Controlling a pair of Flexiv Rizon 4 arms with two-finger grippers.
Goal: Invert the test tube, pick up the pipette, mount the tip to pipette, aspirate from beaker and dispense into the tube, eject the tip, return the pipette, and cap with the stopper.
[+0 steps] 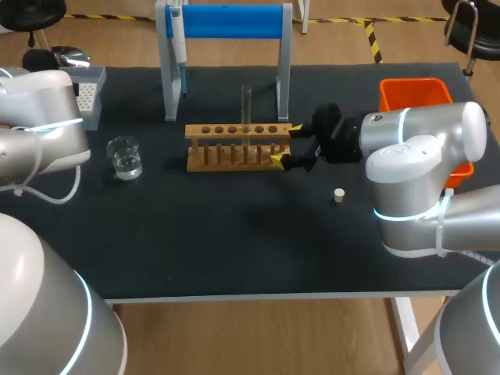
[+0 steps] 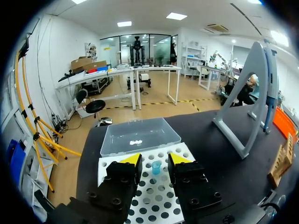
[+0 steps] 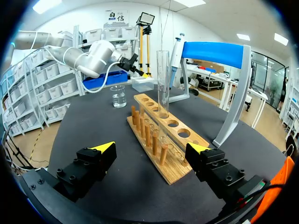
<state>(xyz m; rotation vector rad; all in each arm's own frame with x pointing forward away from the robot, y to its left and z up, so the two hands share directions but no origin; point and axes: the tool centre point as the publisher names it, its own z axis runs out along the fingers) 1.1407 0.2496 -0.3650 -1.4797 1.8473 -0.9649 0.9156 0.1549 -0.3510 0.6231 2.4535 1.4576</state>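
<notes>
Black tabletop point(image 1: 234, 234). Wooden rack point(image 1: 238, 148) lies mid-table, lengthwise across the head view. One glass test tube point(image 1: 247, 108) stands upright in a hole of its upper board, towards the right end.

Right arm comes in from the right. Right pincer point(image 1: 286, 145) is level with the rack's right end and spread wide, one yellow tip at the back corner and one at the front. Right wrist view: pincer point(image 3: 152, 149) wide, rack point(image 3: 163, 140) just ahead and between the fingers, test tube point(image 3: 162, 79) further along. Contact with the wood: cannot tell.

Left pincer point(image 2: 155, 161) hangs over the white tip box point(image 2: 110, 170) at the table's left rear. Narrow gap between its fingers, holding nothing. A small blue tip point(image 2: 156, 167) sits in the perforated tray below that gap. The clear lid point(image 2: 140, 135) lies just beyond.

Pipette point(image 1: 178, 39) hangs on the blue-topped stand point(image 1: 226, 22) behind the rack. Beaker point(image 1: 125, 156) of clear liquid is left of the rack, apart from it. Stopper point(image 1: 339, 195) lies on the tabletop to the right front of the rack. Orange bin point(image 1: 414, 92) is at the right rear.
</notes>
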